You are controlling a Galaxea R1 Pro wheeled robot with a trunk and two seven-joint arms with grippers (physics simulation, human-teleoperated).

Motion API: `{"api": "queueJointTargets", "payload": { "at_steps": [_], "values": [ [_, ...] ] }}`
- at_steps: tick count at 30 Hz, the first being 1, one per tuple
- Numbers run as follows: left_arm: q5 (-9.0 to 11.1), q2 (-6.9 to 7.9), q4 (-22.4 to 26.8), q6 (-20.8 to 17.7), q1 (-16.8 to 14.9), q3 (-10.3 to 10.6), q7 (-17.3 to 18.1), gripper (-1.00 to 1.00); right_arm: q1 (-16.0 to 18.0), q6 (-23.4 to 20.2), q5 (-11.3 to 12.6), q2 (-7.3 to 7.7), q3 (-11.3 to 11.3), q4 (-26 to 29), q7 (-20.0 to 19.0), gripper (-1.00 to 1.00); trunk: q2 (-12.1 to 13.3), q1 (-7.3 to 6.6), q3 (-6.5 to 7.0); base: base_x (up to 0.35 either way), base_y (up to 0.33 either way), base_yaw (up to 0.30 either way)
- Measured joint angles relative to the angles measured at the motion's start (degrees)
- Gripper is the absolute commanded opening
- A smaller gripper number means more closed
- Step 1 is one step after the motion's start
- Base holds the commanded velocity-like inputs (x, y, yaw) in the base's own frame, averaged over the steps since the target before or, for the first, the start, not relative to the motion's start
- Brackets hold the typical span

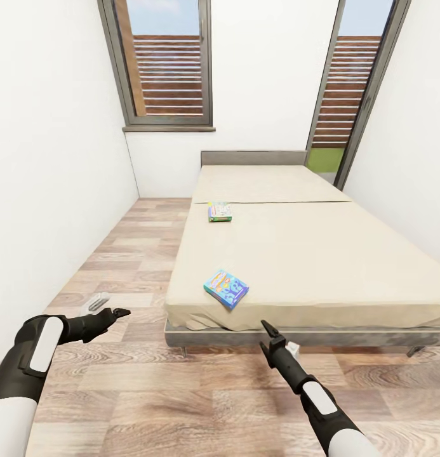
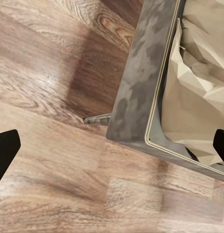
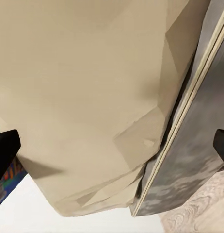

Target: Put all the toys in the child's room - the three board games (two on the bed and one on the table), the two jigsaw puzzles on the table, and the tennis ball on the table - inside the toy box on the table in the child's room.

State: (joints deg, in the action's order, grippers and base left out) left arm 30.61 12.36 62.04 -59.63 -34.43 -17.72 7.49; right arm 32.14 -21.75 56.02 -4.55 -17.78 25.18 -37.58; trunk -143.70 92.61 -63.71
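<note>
Robot faces the bed (image 1: 308,254), both grippers spread wide and empty: left gripper (image 1: 115,314) over floor, right gripper (image 1: 268,336) by the frame. Near game (image 1: 226,287) lies at the foot edge; far game (image 1: 219,211) mid-bed. Best: reach right, square to the near one.

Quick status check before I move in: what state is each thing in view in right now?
Near board game: flat on the bed near its foot edge, ungrasped.
Far board game: flat on the bed, farther up, ungrasped.
Bed: sheet on, rumpled at the near corner.
Left gripper: empty, over the floor; jaws wide in the wrist view.
Right gripper: empty, by the bed's foot; jaws wide.
</note>
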Motion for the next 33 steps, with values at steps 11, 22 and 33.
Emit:
{"api": "queueJointTargets", "payload": {
  "at_steps": [11,22,33],
  "values": [
    [0.0,-0.04,0.0,0.0,0.0,0.0,0.0,1.00,0.0,-0.1,-0.2,-0.07,0.1,0.0,-4.7,1.00,0.0,0.00,0.00,0.000,0.000,0.000],
    [0.0,-0.09,0.0,0.0,0.0,0.0,0.0,1.00,0.0,0.0,-5.4,-0.13,0.0,0.0,-13.3,1.00,0.0,0.00,0.00,0.000,0.000,0.000],
    [0.0,-0.12,0.0,0.0,0.0,0.0,0.0,1.00,0.0,0.0,-7.5,-0.16,0.0,0.0,-14.1,1.00,0.0,0.00,0.00,0.000,0.029,0.000]
  ]
}}
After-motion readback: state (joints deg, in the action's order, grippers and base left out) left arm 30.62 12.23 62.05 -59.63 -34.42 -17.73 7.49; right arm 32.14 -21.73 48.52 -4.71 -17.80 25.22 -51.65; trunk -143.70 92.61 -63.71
